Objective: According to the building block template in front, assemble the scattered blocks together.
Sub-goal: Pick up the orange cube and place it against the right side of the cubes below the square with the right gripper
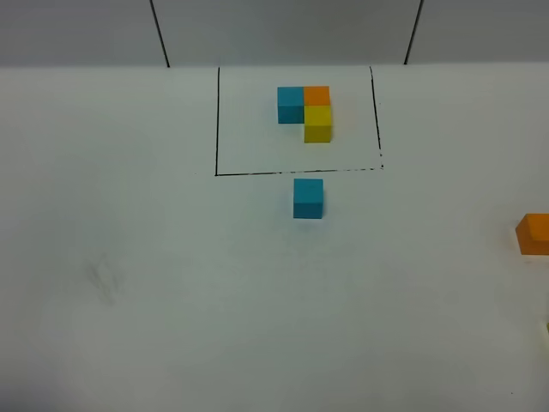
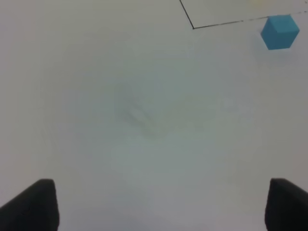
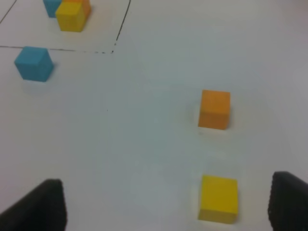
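Observation:
The template (image 1: 306, 110) is a tight L of blue, orange and yellow cubes inside a thin black outline (image 1: 217, 120) at the back of the table; it also shows in the right wrist view (image 3: 70, 12). A loose cyan-blue cube (image 1: 308, 197) sits just in front of the outline, also in the left wrist view (image 2: 280, 32) and the right wrist view (image 3: 33, 63). A loose orange cube (image 1: 534, 233) lies at the right edge, also in the right wrist view (image 3: 214, 109). A loose yellow cube (image 3: 219, 198) lies nearer the right gripper. My left gripper (image 2: 161, 204) and right gripper (image 3: 168, 202) are open and empty above the table.
The white table (image 1: 171, 300) is bare on the left, with a faint smudge (image 1: 105, 279). A grey wall with two dark seams (image 1: 159, 34) stands behind the table's far edge.

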You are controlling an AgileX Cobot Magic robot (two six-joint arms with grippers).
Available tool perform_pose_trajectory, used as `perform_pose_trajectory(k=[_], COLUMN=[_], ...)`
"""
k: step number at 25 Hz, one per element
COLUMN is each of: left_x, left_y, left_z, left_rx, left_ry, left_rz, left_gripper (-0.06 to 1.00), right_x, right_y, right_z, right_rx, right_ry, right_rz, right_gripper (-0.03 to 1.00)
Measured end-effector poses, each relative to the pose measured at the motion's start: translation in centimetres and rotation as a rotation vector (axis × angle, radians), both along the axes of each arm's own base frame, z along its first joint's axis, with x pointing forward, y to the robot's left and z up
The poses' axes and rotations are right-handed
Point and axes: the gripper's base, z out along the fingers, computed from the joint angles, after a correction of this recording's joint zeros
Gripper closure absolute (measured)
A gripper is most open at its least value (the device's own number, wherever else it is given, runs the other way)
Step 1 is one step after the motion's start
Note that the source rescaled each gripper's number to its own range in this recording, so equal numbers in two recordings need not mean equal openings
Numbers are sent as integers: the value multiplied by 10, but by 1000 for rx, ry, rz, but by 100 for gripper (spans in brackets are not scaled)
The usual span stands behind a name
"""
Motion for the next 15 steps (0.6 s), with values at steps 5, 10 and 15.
perform_pose_trajectory(k=[5,10,15], left_x=[-11,-12,-12], left_y=[1,1,1], left_z=[-9,-9,-9], left_rx=[-1,-4,-6], left_ry=[-34,-32,-30], left_rz=[-2,1,2], left_gripper=[11,15,26], right_x=[0,0,0], right_y=[0,0,0], right_z=[0,0,0], right_rx=[1,2,2], right_ry=[0,0,0], right_rz=[1,1,1], right_gripper=[25,25,25])
